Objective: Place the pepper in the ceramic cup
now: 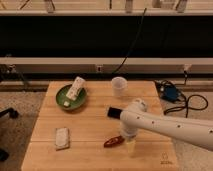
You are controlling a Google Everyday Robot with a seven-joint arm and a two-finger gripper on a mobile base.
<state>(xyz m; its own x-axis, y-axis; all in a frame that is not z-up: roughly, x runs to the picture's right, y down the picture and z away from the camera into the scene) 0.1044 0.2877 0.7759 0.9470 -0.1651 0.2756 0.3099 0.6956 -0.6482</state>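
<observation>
The pepper (114, 142), small, dark red and glossy, lies on the wooden table (90, 125) near its front edge. My gripper (130, 145) points down at the pepper's right end, close beside it and open, with nothing held. The white arm (165, 125) reaches in from the right. The ceramic cup (118, 86), pale and without a handle, stands upright at the back of the table, well behind the gripper.
A green bowl (64, 95) with a white packet (76, 88) in it sits at the back left. A flat black rectangle (113, 112) lies just behind the arm. A pale flat object (62, 137) lies front left. Cables and a blue box (169, 93) are on the floor at right.
</observation>
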